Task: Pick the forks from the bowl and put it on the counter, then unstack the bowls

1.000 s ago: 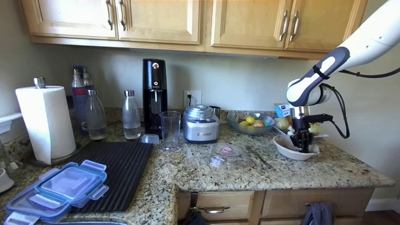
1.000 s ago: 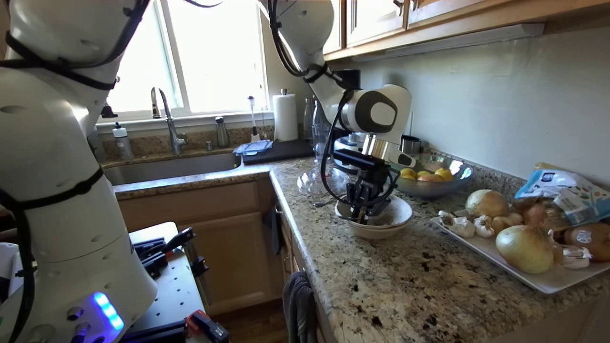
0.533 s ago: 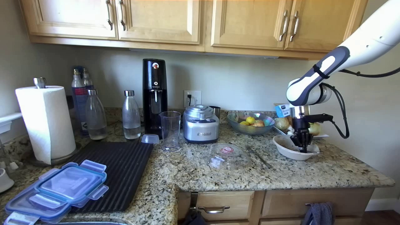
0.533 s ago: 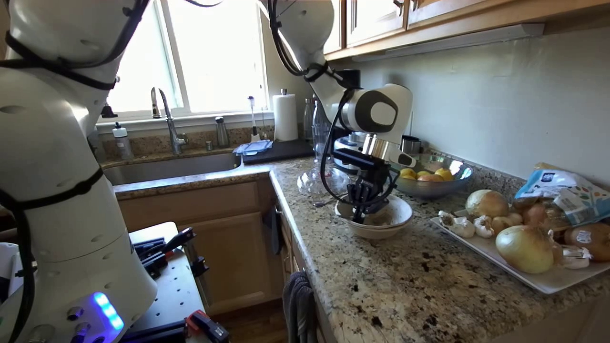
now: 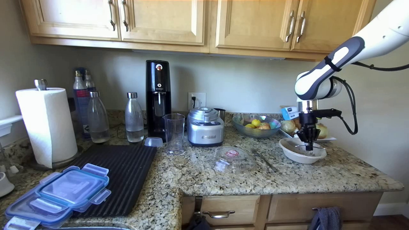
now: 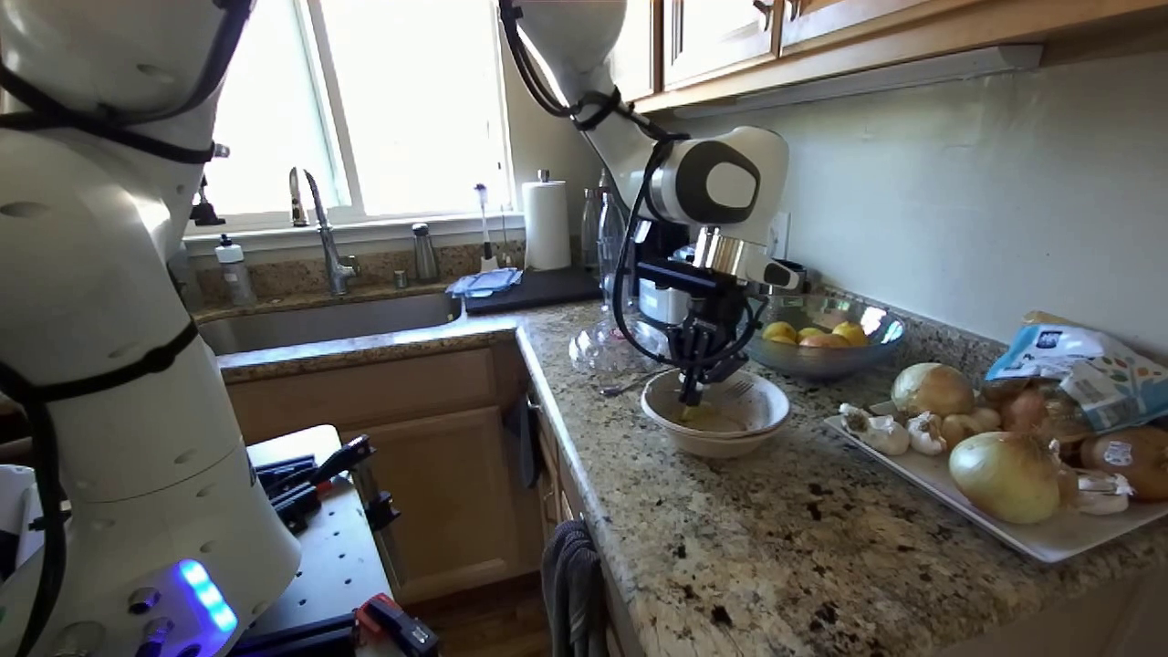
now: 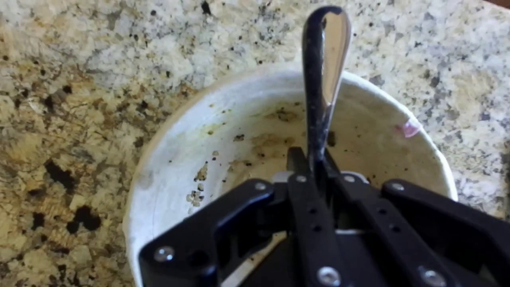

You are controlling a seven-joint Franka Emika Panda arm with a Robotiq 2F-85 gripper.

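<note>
A silvery fork [image 7: 324, 67] is pinched between the fingertips of my gripper [image 7: 312, 157], its handle pointing up the wrist view. In an exterior view the gripper [image 5: 309, 147] holds this fork roughly level just above the rim of the white bowl [image 5: 297, 157]. Two rims show that the bowls [image 6: 730, 445] are stacked; food stains mark the inside of the upper bowl [image 7: 159, 175]. Tines [image 6: 739, 389] show behind the gripper [image 6: 691, 398]; whether they belong to the held fork I cannot tell. Another fork [image 5: 265, 160] lies on the counter [image 5: 243, 183].
Left of the bowls, a clear plastic container [image 5: 235, 159] sits beside the loose fork. Behind are a glass fruit bowl [image 6: 812, 363] and a silver food processor [image 5: 206, 131]. A white tray [image 6: 1045, 547] with onions and garlic stands close by. The counter's front edge [image 5: 287, 191] runs near the bowls.
The gripper has closed on the fork and risen a little. The fork's handle has lifted off the bowl's rim with it. The bowls have stayed in place.
</note>
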